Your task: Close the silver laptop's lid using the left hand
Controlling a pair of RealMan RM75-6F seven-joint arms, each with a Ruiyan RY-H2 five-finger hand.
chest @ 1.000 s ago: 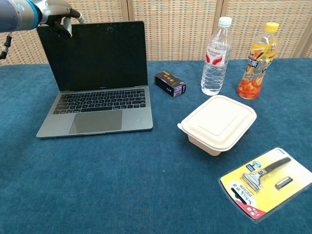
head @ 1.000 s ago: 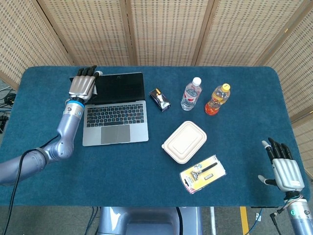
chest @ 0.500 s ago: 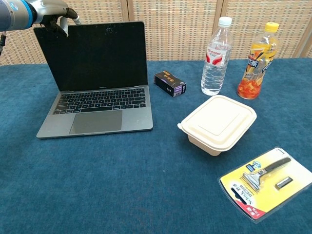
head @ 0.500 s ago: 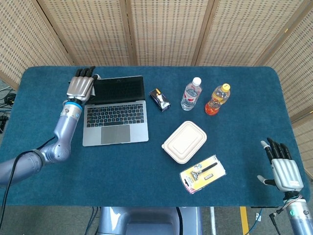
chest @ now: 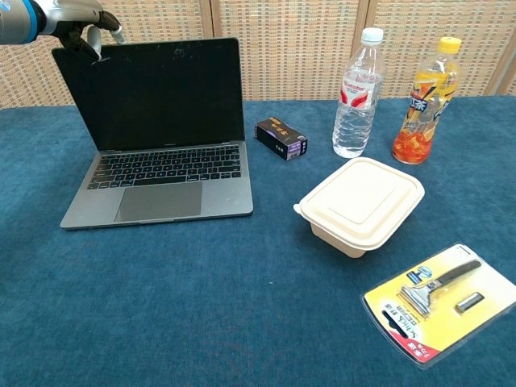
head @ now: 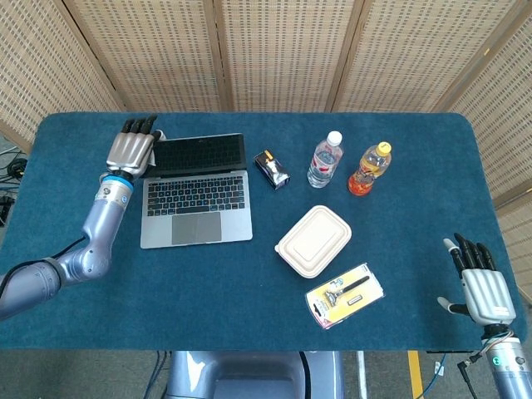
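Hooking its curled fingers over the top left corner of the lid (chest: 153,93), the left hand (head: 131,152) touches the open laptop (head: 196,204) at the table's (head: 249,332) left; the right hand (head: 484,287) hangs open, fingers apart

You have one open silver laptop (head: 196,189), two bottles, a clear water bottle (head: 325,160) and an orange drink bottle (head: 370,169), one small dark box (head: 271,169), one cream lidded container (head: 313,241), and one packaged razor (head: 344,295) on the desk (head: 249,291). Two robot hands show: left hand (head: 131,151), right hand (head: 482,291).
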